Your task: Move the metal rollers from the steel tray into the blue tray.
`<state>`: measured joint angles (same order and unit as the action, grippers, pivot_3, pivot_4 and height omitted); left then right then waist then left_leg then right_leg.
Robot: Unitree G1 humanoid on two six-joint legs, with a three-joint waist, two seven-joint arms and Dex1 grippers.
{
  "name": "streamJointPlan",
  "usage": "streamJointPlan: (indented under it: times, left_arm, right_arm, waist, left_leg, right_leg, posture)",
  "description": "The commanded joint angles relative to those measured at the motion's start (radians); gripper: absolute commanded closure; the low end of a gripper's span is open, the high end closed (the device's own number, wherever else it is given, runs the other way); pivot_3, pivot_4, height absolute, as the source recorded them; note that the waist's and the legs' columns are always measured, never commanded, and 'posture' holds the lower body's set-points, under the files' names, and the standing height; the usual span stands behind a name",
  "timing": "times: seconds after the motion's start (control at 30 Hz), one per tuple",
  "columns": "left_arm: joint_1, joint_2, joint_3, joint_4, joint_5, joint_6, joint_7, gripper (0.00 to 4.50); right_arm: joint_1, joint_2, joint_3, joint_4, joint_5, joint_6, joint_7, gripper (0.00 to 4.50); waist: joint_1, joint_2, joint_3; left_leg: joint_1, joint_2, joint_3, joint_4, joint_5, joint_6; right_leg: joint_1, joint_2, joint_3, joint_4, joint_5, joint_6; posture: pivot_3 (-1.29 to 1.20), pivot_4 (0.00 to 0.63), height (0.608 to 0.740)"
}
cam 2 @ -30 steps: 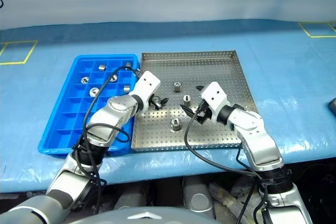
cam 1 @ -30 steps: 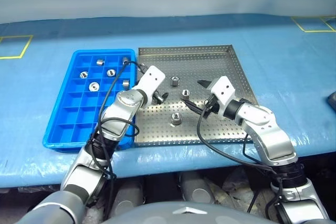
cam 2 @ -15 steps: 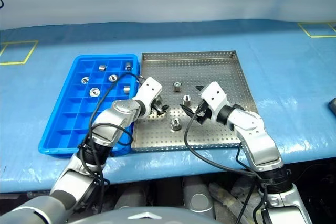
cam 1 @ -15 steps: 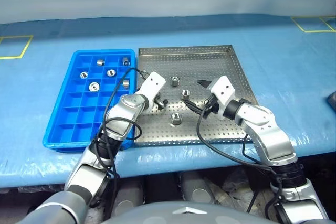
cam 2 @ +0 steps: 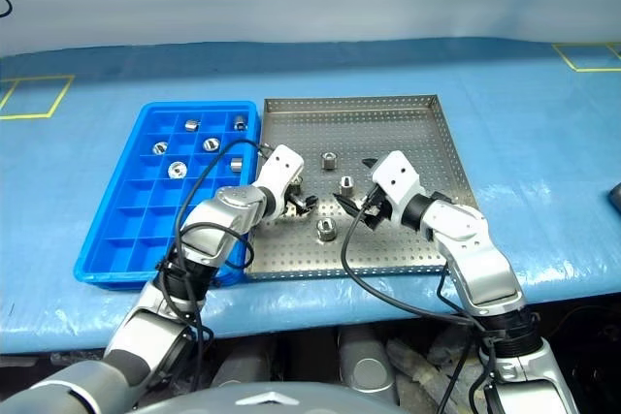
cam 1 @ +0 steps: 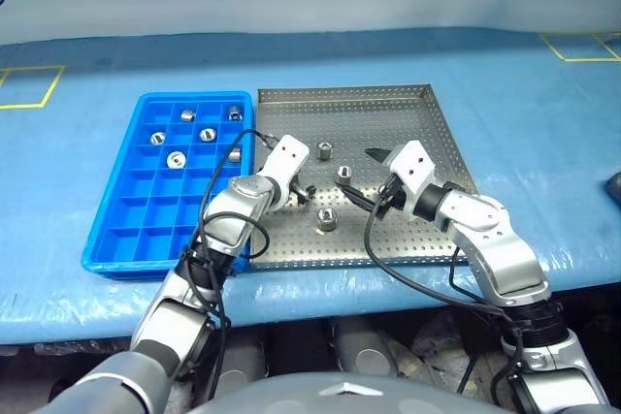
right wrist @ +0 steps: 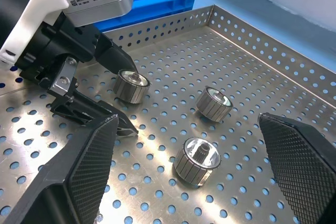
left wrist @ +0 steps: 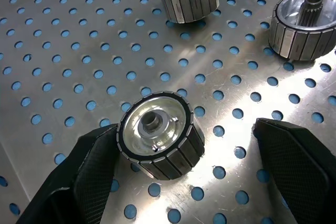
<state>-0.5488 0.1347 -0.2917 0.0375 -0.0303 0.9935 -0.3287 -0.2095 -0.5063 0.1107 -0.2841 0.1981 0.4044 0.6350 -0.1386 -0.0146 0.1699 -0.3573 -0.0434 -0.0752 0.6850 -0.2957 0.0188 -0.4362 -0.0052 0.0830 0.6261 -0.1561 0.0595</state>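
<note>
Rollers lie loose on the steel tray [cam 1: 437,123]: the nearest [cam 1: 327,219] sits toward its front edge, and the left gripper [left wrist: 184,166], fingers apart, brackets one roller [left wrist: 160,141] with one finger [left wrist: 86,174] touching its side and the other standing clear. The right gripper [right wrist: 194,182] hangs wide open over the tray with nothing in it, two more rollers [cam 1: 343,174] [cam 1: 325,150] lying farther back. Beside the steel tray, the blue tray [cam 1: 107,230] holds six rollers [cam 1: 176,159] in separate far compartments.
</note>
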Motion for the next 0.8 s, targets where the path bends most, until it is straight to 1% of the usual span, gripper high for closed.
streamJointPlan:
  times: [0.03,0.13,0.17,0.5,0.7,0.8]
  left_arm:
    - [-0.007,-0.017,-0.003,0.024,-0.010,0.000,-0.009,0.93]
    - [-0.013,-0.020,-0.002,0.027,-0.009,0.002,-0.013,1.97]
    - [-0.015,-0.019,-0.005,0.029,-0.007,0.000,-0.016,2.23]
    - [-0.010,-0.012,-0.005,0.010,-0.002,-0.016,-0.016,2.23]
    - [0.000,-0.001,-0.006,-0.035,0.006,-0.036,-0.006,2.23]
    - [0.006,-0.005,0.014,-0.080,0.005,-0.059,0.009,2.23]
  right_arm:
    - [-0.003,-0.005,-0.015,-0.046,0.000,-0.005,-0.003,0.00]
    - [0.000,-0.004,-0.016,-0.049,0.001,-0.004,-0.006,0.00]
    - [0.000,-0.003,-0.016,-0.050,0.000,-0.004,-0.007,0.00]
    - [-0.001,-0.003,-0.015,-0.048,0.000,-0.007,-0.007,0.00]
    - [-0.006,-0.003,-0.012,-0.043,0.000,-0.009,-0.002,0.00]
    - [-0.008,-0.003,-0.011,-0.041,0.000,-0.010,0.000,0.00]
  waist:
    - [0.000,0.000,0.000]
    - [-0.001,0.000,0.000]
    - [-0.001,0.000,0.000]
    - [0.004,0.000,0.000]
    - [0.004,0.000,0.000]
    - [0.004,0.000,0.000]
  left_leg:
    - [0.000,0.000,0.000,0.000,0.000,0.000]
    - [0.000,0.000,0.000,0.000,0.000,0.000]
    - [0.000,0.000,0.000,0.000,0.000,0.000]
    - [0.000,0.000,-0.001,0.000,-0.001,0.001]
    - [0.000,0.000,0.000,0.000,-0.001,0.001]
    - [-0.001,0.000,0.000,0.000,-0.001,0.001]
  right_leg:
    - [0.000,0.000,0.000,0.000,0.000,0.000]
    - [0.001,0.000,0.000,-0.001,0.000,0.000]
    - [0.001,0.000,0.000,-0.001,0.000,0.000]
    - [0.001,-0.001,-0.001,-0.002,0.000,0.000]
    - [0.001,-0.001,0.000,-0.002,0.000,0.000]
    - [0.000,0.000,0.000,-0.001,0.000,0.000]
  posture:
    - [-0.20,0.150,0.740]
    - [-0.20,0.150,0.740]
    - [-0.20,0.150,0.740]
    - [-0.19,0.150,0.740]
    - [-0.19,0.150,0.740]
    - [-0.19,0.150,0.740]
